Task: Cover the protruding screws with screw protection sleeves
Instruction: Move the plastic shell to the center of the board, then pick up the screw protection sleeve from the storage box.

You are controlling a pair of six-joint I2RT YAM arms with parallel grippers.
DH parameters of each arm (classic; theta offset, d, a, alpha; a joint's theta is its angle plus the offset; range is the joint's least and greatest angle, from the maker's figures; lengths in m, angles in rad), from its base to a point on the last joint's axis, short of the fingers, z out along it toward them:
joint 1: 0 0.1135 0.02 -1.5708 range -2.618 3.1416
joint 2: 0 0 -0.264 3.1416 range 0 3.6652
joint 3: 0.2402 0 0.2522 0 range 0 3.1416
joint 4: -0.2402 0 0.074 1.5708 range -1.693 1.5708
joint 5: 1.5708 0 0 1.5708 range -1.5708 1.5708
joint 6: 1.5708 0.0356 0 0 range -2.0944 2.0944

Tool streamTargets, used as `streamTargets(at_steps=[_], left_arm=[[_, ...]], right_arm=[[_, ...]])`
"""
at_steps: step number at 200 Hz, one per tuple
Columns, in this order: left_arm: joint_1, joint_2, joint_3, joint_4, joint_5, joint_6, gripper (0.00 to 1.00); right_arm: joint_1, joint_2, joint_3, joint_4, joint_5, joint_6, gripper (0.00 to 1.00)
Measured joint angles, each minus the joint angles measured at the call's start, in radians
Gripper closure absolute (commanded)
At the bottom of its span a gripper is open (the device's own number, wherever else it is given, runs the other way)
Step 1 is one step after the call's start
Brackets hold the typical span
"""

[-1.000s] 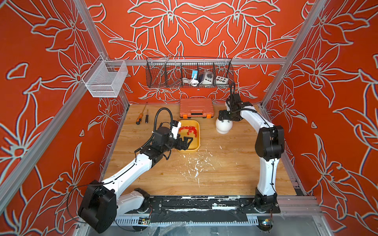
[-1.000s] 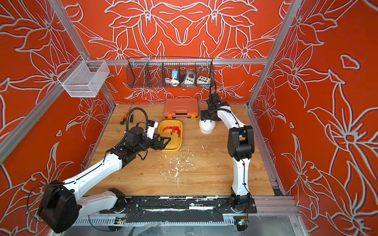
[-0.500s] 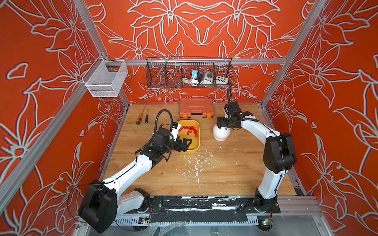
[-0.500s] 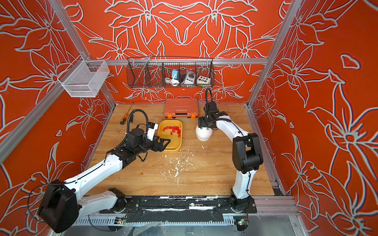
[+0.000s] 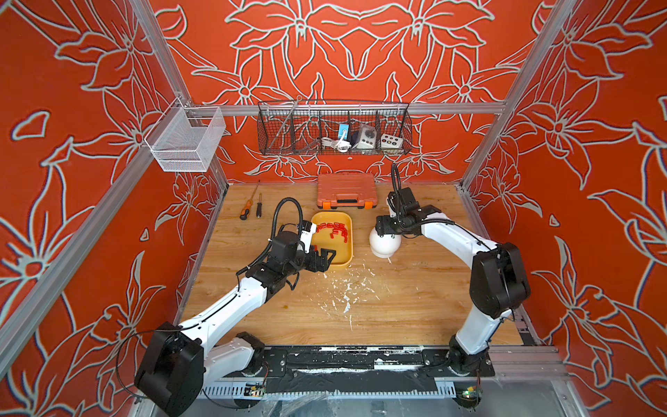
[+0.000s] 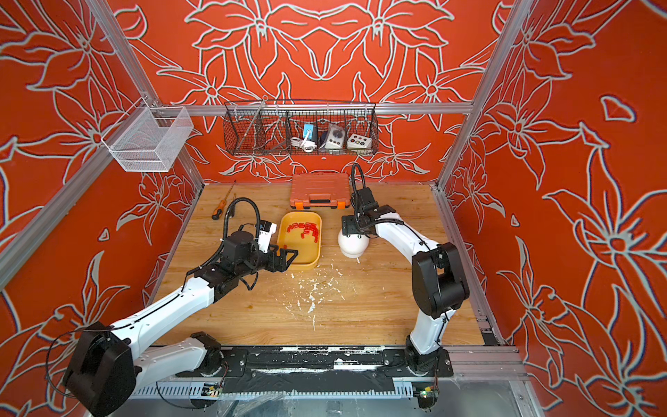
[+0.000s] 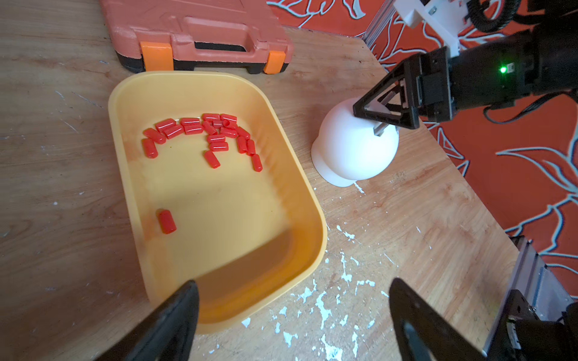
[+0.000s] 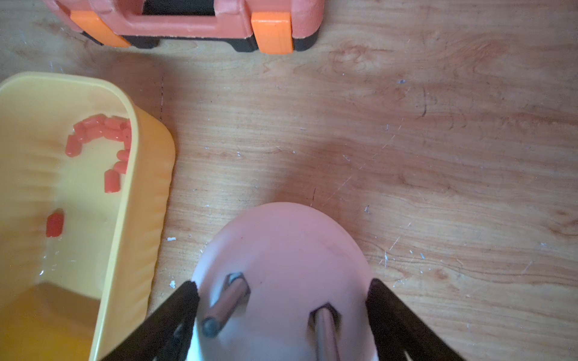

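The screw protection sleeves (image 7: pixel 203 131) are small red caps lying in a yellow tray (image 7: pixel 312 203), most in an arc at its far end (image 5: pixel 334 229) and one alone (image 7: pixel 166 221) nearer me. My left gripper (image 7: pixel 294 290) is open and empty over the tray's near end (image 5: pixel 325 258). The white dome (image 5: pixel 385 247) stands right of the tray. My right gripper (image 8: pixel 281 286) is shut on its sides from above (image 6: pixel 355 231). Two protruding screws (image 8: pixel 225 303) (image 8: pixel 323 328) stick up bare between the fingers (image 7: pixel 384 120); any others are hidden.
An orange tool case (image 5: pixel 346 189) lies behind the tray and dome. Two screwdrivers (image 5: pixel 249 207) lie at the back left. A dark wire basket (image 5: pixel 334 128) hangs on the back wall and a white mesh one (image 5: pixel 184 139) at left. White flecks (image 5: pixel 346 289) litter the wood.
My right gripper has carried the white dome forward and a little toward the tray. The left gripper has hardly moved.
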Motion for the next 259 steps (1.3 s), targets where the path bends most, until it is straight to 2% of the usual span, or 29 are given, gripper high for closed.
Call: streamTargets(at_steps=[22, 39, 48, 69, 78, 107, 116, 152, 203, 259], left_arm=[[0.004, 0.084, 0.123, -0.077, -0.019, 0.0, 0.12], [0.019, 0.201, 0.274, -0.149, -0.018, -0.016, 0.23], [0.029, 0.274, 0.367, -0.192, -0.017, -0.016, 0.3], [0.043, 0.445, 0.576, -0.285, -0.019, -0.027, 0.36], [0.045, 0.514, 0.653, -0.327, -0.026, -0.032, 0.41], [0.045, 0.707, 0.846, -0.48, -0.086, -0.017, 0.57], [0.044, 0.757, 0.89, -0.523, -0.11, -0.016, 0.58], [0.044, 0.888, 0.99, -0.646, -0.159, -0.004, 0.6], [0.034, 0.936, 1.035, -0.695, -0.19, -0.005, 0.62], [0.017, 1.002, 1.068, -0.707, -0.207, -0.016, 0.64]], right_arm=[[0.013, -0.014, 0.014, -0.05, 0.003, -0.018, 0.14], [0.018, -0.09, -0.027, -0.021, 0.018, -0.027, 0.16], [0.021, -0.17, -0.089, 0.025, 0.028, -0.029, 0.16], [0.024, -0.395, -0.258, 0.161, 0.068, -0.038, 0.17], [0.024, -0.48, -0.326, 0.228, 0.083, -0.041, 0.18], [0.024, -0.636, -0.514, 0.41, 0.111, -0.04, 0.21], [0.024, -0.663, -0.573, 0.463, 0.114, -0.04, 0.22], [0.024, -0.718, -0.74, 0.599, 0.141, -0.041, 0.22], [0.024, -0.726, -0.752, 0.693, 0.163, -0.04, 0.23], [0.024, -0.724, -0.765, 0.713, 0.167, -0.04, 0.23]])
